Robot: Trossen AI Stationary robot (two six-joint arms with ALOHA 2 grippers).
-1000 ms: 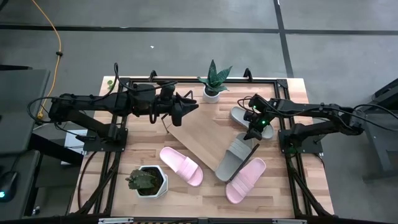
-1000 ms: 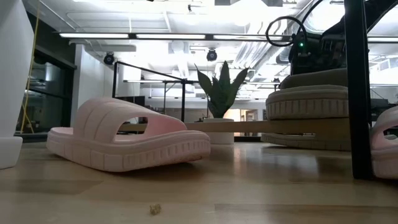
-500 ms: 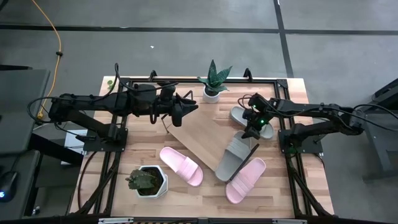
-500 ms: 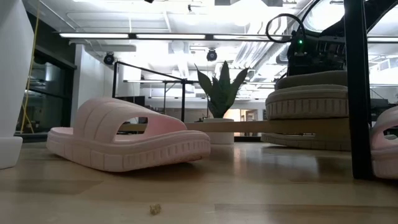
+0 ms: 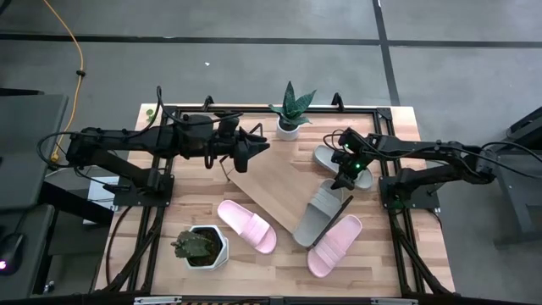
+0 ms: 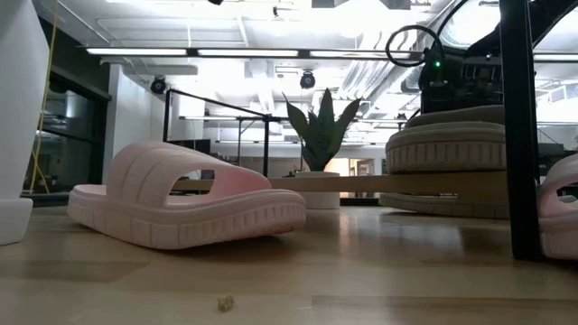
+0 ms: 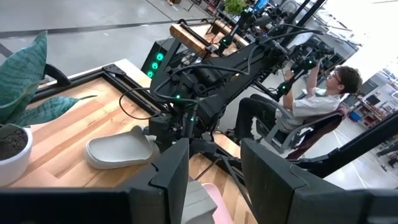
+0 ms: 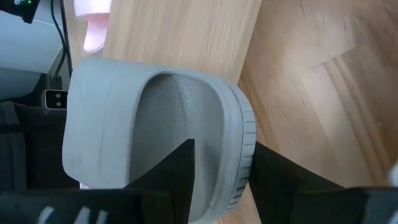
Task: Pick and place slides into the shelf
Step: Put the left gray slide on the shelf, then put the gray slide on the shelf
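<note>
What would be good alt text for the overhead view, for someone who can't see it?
Seen from above, the right claw hovers over a grey slide lying on the slanted shelf; the left claw waits near the shelf's far end. Another grey slide, two pink slides and two potted plants sit on the table.

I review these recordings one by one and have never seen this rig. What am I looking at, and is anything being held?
Two dark robot arms work at a wooden table. One camera looks down from above, one sits at tabletop height, and one rides on each wrist. The shelf, a light board, lies slanted mid-table. One grey slide lies on the shelf's end, another on the table behind. Two pink slides and two potted plants stand around. The right gripper is over the near grey slide, its fingers straddling the rim at the toe, apart, not clamped. The left gripper waits open above the shelf's far end, holding nothing.
</note>
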